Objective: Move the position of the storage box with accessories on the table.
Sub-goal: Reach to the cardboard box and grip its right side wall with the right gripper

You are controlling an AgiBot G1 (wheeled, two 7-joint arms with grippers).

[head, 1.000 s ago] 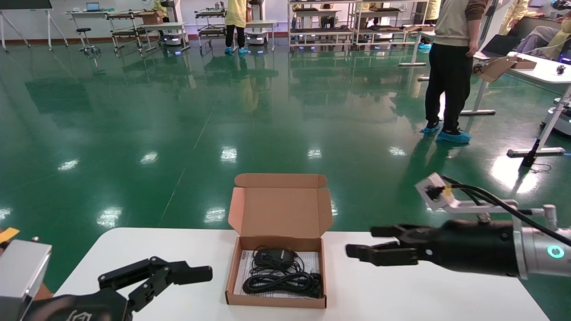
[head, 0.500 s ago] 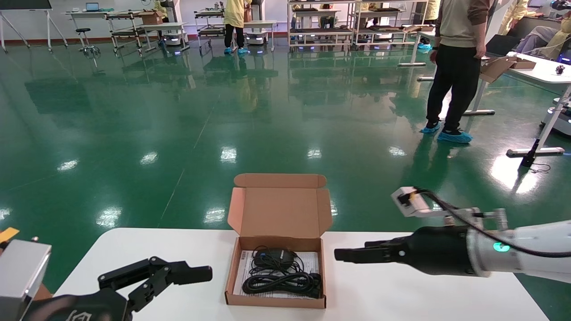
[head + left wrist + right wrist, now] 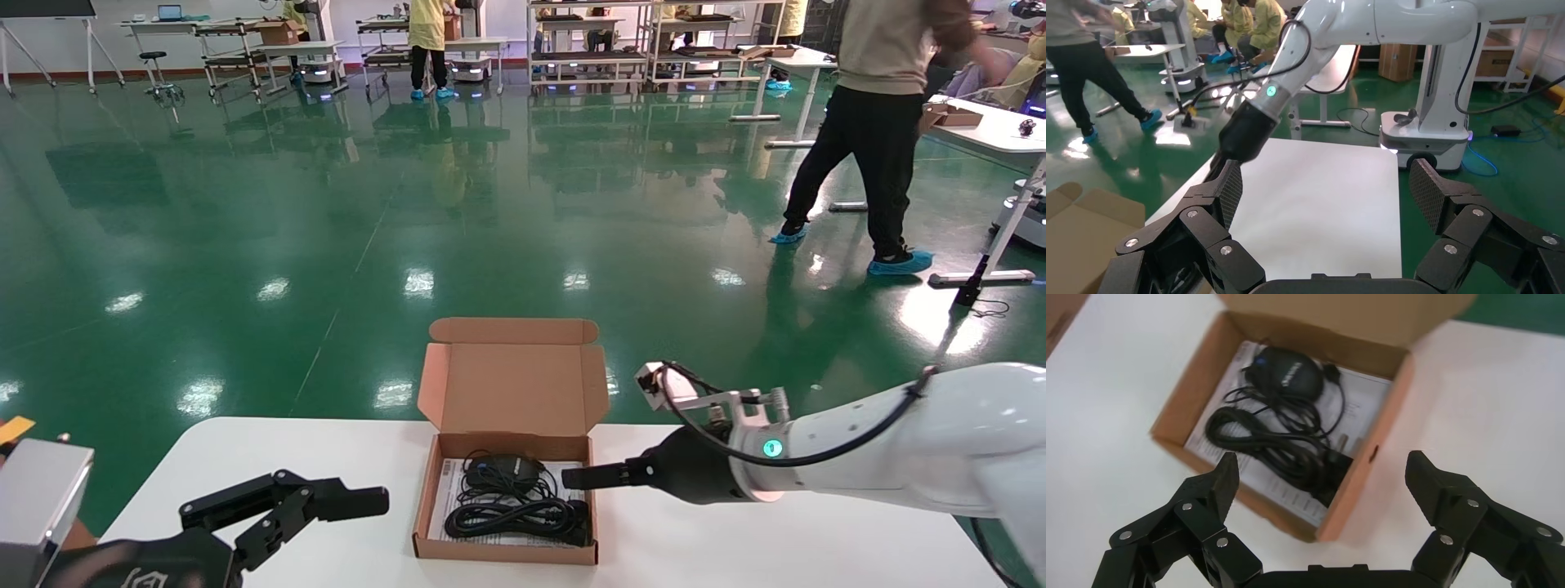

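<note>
- Swinging in from the right, the right gripper (image 3: 572,476) has reached the box's (image 3: 507,457) right wall, jaws spread wide over that edge and gripping nothing.
- Left gripper (image 3: 327,502) sits parked near the bench's (image 3: 776,547) front left, jaws released too.
- Box is at mid-bench with its lid up and looks unmoved; grasp and shift both remain, by my read.
- Count: one box, one cable bundle (image 3: 515,514), one adapter (image 3: 502,467), one paper sheet (image 3: 453,490).
- Far off, one passer-by (image 3: 878,122) strides across the floor.
</note>
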